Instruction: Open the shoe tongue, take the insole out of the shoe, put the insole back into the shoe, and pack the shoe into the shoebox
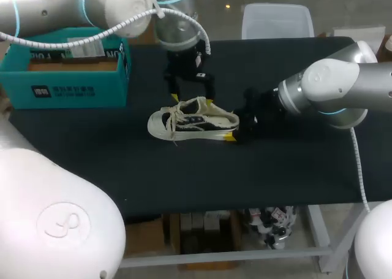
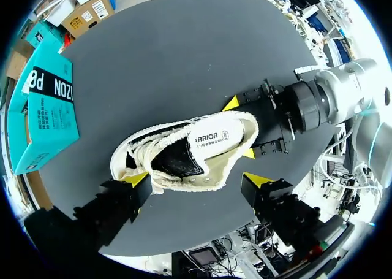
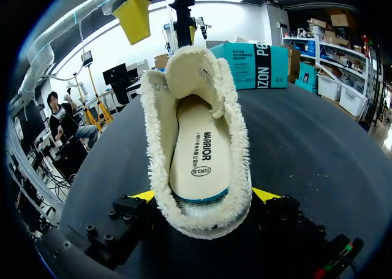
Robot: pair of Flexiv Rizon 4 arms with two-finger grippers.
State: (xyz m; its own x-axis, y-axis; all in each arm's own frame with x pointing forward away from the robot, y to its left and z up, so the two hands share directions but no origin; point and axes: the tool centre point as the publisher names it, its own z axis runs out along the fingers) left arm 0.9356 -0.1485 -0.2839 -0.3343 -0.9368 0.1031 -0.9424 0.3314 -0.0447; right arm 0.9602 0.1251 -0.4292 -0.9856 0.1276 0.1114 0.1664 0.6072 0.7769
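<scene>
Shoe [image 1: 193,122] lay upright at mid-bench [image 1: 275,175], insole [image 3: 202,156] inside; right hand [image 3: 205,196] clasped its heel from both sides; left hand [image 2: 197,179], fingers wide, hung over its middle; shoebox [image 1: 64,83] stood well apart at the left rear corner; long axis ran left–right, toe leftward.

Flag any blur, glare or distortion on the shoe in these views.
Head view: soft overall, left arm smeared above the shoe, black table dim. Left wrist view: crisp, evenly lit, no glare, table edge bowed by the fisheye. Right wrist view: heel bulges from closeness, insole sharp, strong backlight beyond the toe.
</scene>
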